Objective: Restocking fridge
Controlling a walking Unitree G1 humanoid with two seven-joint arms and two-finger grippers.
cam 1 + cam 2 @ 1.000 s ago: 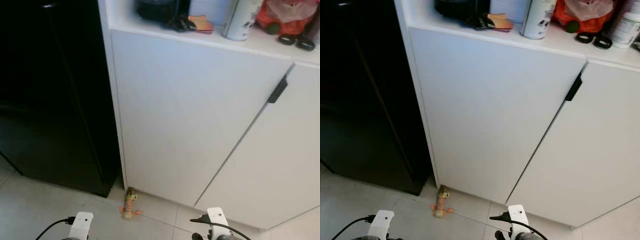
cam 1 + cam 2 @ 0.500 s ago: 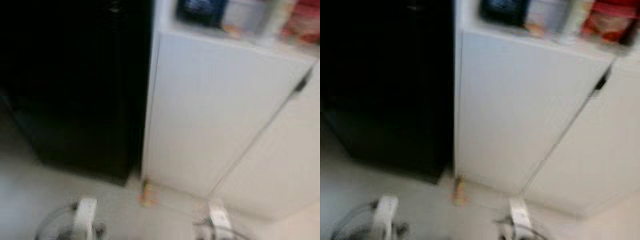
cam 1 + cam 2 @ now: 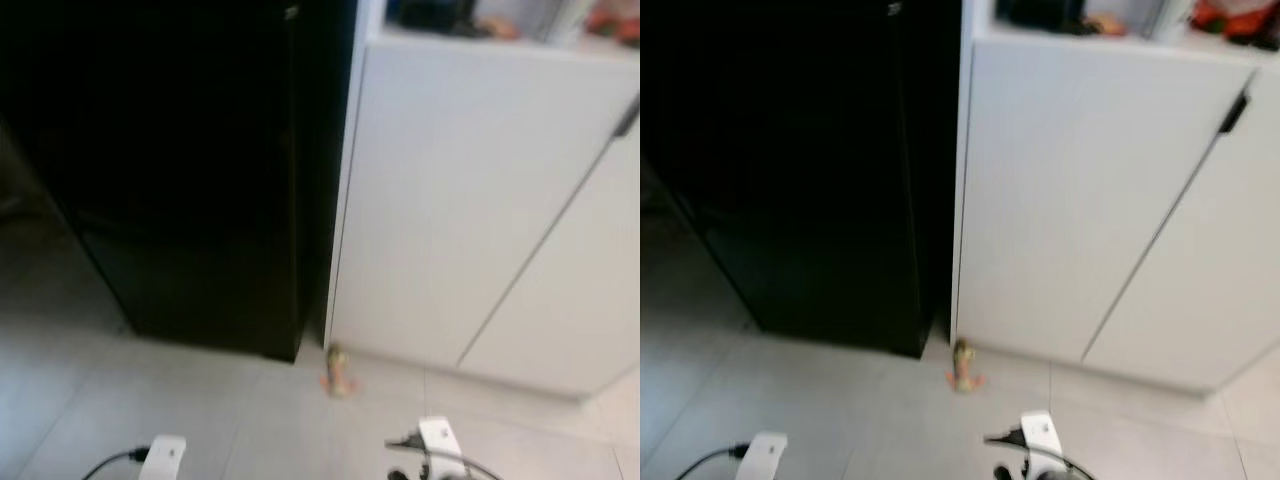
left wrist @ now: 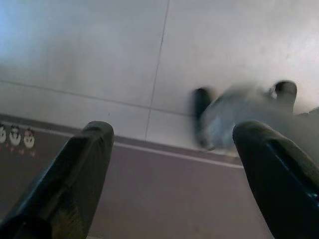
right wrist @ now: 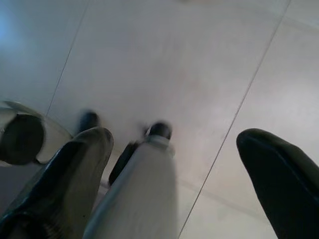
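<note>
On the robot's left stands the black fridge (image 3: 190,180), tall and dark, its doors closed as far as the blur allows; a thin vertical seam runs down near its right side, so its long axis is upright and it fills the upper left of the head views. Just beside its right flank begins the white cabinet (image 3: 470,200), with a dark handle (image 3: 1234,112) at the upper edge of the right-hand door and a cluttered countertop (image 3: 1110,30) above, its items too blurred to name. On the pale tiled floor (image 3: 200,400), at the foot of the gap between fridge and cabinet, lies a small orange toy (image 3: 337,372). Both arms hang low, pointing at the floor. The left gripper (image 4: 174,169) has its two black fingers well apart and nothing between them; beyond them its wrist view shows floor tiles, a darker mat edge and a blurred grey foot of the robot. The right gripper (image 5: 174,174) is likewise spread and empty, looking down past the robot's own leg at bare tile. The relation that matters: the fridge lies straight ahead of the left gripper and ahead and to the left of the right one, well apart from them and much higher, so the left arm is the nearer one. My judgement is that the task is at its approach stage, with no stock in hand and the fridge not yet opened; the next move probably calls for stepping closer before raising the left arm to the door edge.
</note>
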